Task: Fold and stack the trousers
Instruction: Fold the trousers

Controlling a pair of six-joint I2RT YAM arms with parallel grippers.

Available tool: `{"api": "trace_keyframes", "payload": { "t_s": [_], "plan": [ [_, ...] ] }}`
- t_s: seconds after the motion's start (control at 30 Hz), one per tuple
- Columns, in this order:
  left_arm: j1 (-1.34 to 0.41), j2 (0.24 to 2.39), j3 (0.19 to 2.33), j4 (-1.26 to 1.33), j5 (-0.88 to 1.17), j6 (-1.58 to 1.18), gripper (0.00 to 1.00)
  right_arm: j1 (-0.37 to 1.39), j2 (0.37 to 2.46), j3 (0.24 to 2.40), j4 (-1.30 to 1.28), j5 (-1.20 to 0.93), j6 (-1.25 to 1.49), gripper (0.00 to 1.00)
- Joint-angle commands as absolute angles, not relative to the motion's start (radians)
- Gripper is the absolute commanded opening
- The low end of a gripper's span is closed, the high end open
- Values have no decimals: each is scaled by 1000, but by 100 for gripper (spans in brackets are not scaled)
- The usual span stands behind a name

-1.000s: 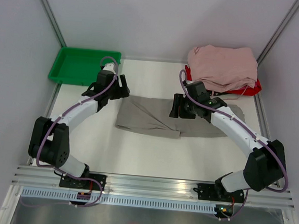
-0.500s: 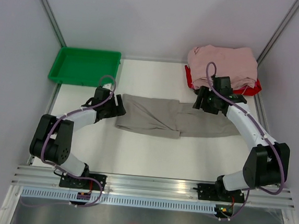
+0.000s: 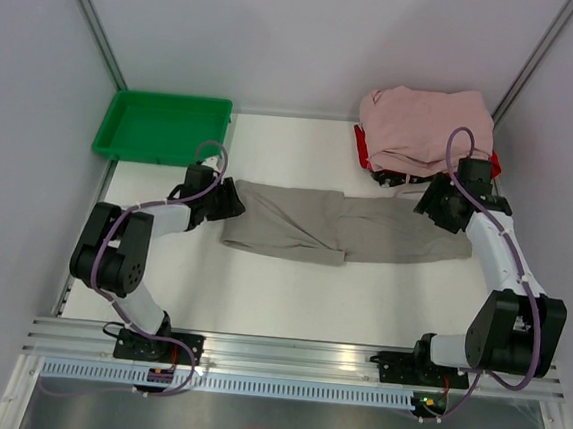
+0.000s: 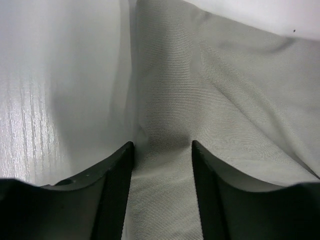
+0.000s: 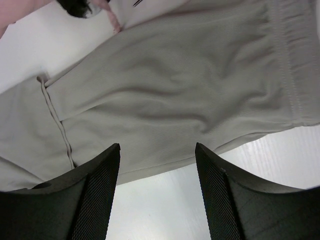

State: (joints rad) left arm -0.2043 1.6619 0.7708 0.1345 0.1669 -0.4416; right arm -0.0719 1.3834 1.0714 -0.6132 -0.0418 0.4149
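Right gripper [image 5: 157, 148] swung outward, parted above trousers [image 3: 301, 226]; left gripper [image 4: 162, 145] straddles them (grip unclear).

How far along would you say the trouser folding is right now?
Early. Done: the trousers lie spread lengthwise on the table. In hand: the left end effector straddles puckered fabric at their left end, and the right end effector hangs open over the waistband end. Left: every fold, then the stacking.
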Motion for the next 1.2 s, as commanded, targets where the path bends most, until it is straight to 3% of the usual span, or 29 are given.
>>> {"api": "trace_keyframes", "payload": {
  "t_s": [0.0, 0.07, 0.2, 0.27, 0.57, 0.77, 1.0, 1.17],
  "plan": [
    [-202, 1686, 785, 120, 203, -471, 54, -92, 1332, 1057, -611, -8, 434, 69],
    [-202, 1680, 781, 104, 201, -471, 43, -100, 1319, 1039, -607, -6, 437, 69],
    [-202, 1646, 779, 52, 155, -448, 9, -109, 1310, 993, -595, -11, 428, 69],
    [-198, 1615, 782, 9, 105, -437, 2, -109, 1299, 951, -575, -28, 404, 69],
    [-26, 1408, 753, -87, 80, -371, 2, -88, 1233, 847, -494, -126, 368, 71],
    [106, 1347, 762, -173, 92, -334, 2, 96, 1219, 812, -442, -97, 431, 74],
    [135, 1255, 788, -241, 104, -238, 2, 190, 1282, 836, -382, -90, 477, 76],
    [135, 1250, 847, -264, 219, -230, 2, 218, 1397, 920, -331, -126, 457, 77]
  ]
}}
